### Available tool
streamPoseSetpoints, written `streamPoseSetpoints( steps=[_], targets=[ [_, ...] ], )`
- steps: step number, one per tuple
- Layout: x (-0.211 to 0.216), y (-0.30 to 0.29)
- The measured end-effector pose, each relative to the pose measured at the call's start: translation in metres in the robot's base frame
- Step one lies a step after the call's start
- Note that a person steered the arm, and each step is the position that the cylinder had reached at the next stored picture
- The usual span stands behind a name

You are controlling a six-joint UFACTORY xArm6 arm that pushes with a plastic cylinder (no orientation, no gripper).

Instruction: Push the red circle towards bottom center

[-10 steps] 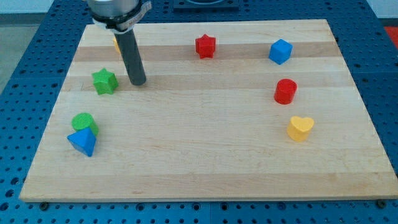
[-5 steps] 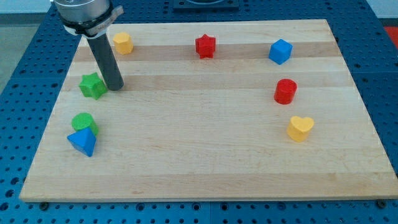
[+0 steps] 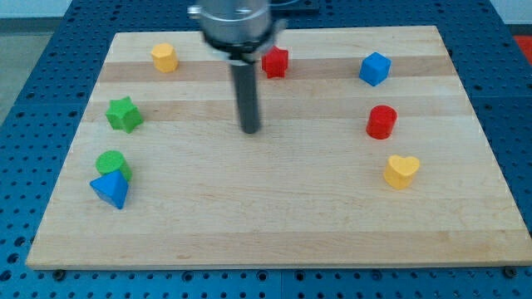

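Wooden board point(image 3: 274, 232) on blue pegboard table point(image 3: 25, 149). Dark rod, my tip point(image 3: 250, 130) down on bare wood near board centre, touching no block (no jaws to spread or close). Red circle point(image 3: 381, 121) at the view's right, well apart from tip, above yellow heart point(image 3: 401, 170). Blue cube point(image 3: 375, 68), red star point(image 3: 275, 61), yellow block point(image 3: 165, 57) along top. Green star point(image 3: 124, 114), green block point(image 3: 110, 162) touching blue block point(image 3: 110, 189) at left.

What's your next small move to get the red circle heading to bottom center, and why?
Probably slide my tip toward the view's upper right, stopping just above-right of the red circle. It stands well left of that block now, and the push must run down-left.
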State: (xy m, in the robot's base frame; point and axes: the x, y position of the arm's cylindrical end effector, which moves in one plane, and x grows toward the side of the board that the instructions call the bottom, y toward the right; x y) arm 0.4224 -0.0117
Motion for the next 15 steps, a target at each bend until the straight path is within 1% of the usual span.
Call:
streamPoseSetpoints(
  steps=[1, 6, 9, 15],
  targets=[
    [0.000, 0.047],
    [-0.007, 0.048],
    [-0.027, 0.075],
    [-0.047, 0.070]
  ],
)
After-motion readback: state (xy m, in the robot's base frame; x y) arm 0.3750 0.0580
